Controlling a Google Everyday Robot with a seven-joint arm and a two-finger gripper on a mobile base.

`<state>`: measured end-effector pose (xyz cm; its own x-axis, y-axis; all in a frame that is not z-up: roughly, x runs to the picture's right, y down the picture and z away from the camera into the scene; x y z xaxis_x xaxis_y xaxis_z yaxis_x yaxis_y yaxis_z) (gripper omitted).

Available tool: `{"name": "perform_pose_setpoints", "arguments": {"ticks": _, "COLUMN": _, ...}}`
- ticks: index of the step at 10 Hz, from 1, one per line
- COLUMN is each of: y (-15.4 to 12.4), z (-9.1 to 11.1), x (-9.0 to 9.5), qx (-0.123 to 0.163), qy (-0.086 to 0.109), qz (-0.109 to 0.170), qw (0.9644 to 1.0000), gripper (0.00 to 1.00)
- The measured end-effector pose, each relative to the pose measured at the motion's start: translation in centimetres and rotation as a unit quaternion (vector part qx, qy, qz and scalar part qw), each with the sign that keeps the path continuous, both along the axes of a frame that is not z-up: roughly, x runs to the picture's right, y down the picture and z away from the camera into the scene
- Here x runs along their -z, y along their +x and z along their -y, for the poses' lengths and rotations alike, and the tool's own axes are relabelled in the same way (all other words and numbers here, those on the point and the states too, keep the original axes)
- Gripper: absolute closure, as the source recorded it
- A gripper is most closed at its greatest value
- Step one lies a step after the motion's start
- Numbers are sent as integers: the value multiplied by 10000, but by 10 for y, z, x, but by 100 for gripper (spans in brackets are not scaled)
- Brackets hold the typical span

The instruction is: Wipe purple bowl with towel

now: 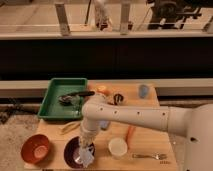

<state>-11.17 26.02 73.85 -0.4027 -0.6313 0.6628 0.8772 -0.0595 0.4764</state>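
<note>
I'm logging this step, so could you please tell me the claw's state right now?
Claw: closed on the towel, over the purple bowl.

The gripper (85,148) hangs low near the table's (150,144) front edge. Orange bowl (36,148) to its left; cream cup (117,147) just right, fork (149,156) farther right. Green tray (55,102) behind it; blue cup (144,91) far back-right.
</note>
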Motion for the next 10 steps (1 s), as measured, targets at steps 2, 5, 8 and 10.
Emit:
{"name": "perform_pose_setpoints", "arguments": {"ticks": 2, "y": -16, "z": 3, "x": 1, "qx": 28, "qy": 28, "qz": 182, "qw": 9998, "gripper": 100}}
{"name": "perform_pose_setpoints", "arguments": {"ticks": 5, "y": -40, "z": 1, "x": 14, "qx": 107, "qy": 14, "qz": 579, "qw": 9983, "gripper": 100}}
{"name": "perform_pose_setpoints", "arguments": {"ticks": 8, "y": -59, "z": -23, "x": 40, "qx": 279, "qy": -155, "qz": 938, "qw": 9951, "gripper": 100}}
{"name": "perform_pose_setpoints", "arguments": {"ticks": 10, "y": -55, "z": -31, "x": 47, "qx": 303, "qy": -265, "qz": 962, "qw": 9946, "gripper": 100}}
